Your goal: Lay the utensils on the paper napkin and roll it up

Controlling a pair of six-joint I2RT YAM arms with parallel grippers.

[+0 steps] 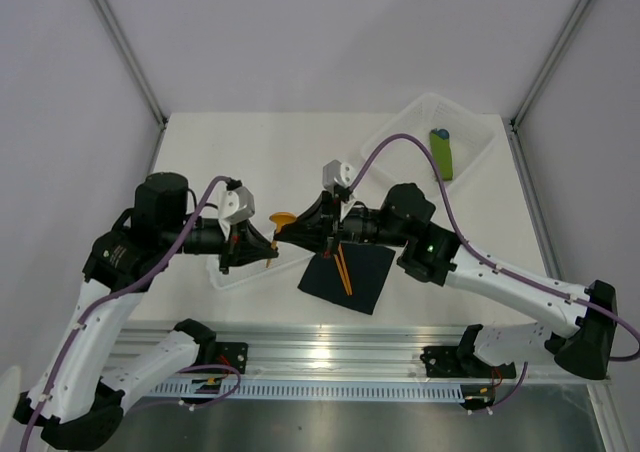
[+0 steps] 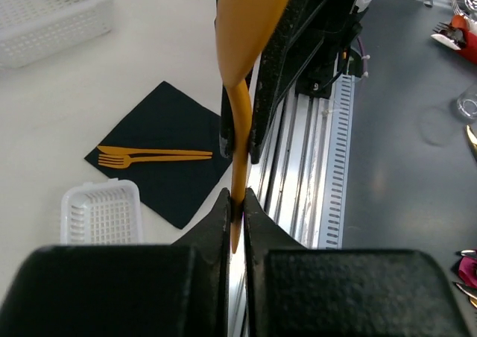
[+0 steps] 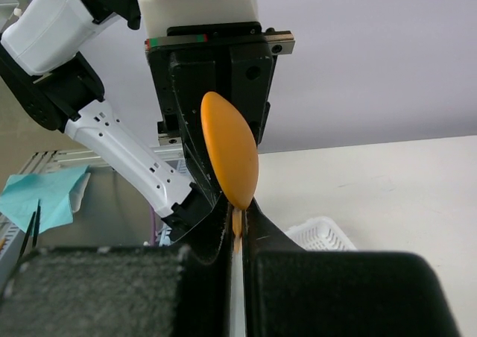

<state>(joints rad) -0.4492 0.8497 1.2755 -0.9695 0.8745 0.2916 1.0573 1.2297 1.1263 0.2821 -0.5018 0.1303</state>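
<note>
The left gripper is pressed together on the tail end of the orange spoon, with the handle caught between its two dark fingers. Directly beneath this gripper, on the white table, sits a small white basket with mesh walls. In the top view the gripper and its wrist cover much of the basket.

The spoon stands off the table and passes from one tool to the other. Just past the left fingertips, the right gripper pinches the same handle close under the round bowl, so both tools hold it at once. From the right wrist, the bowl faces the camera and hides the middle of the left gripper behind it.

Below the right gripper and slightly toward the arm bases lies the black napkin, flat and turned cornerwise. An orange fork and knife lie side by side across it. The right wrist overhangs the napkin's far corner. The aluminium rail runs close by its near corner.

Well beyond the right gripper, at the far right of the table, a white basket holds a green bundle with a blue tip.
</note>
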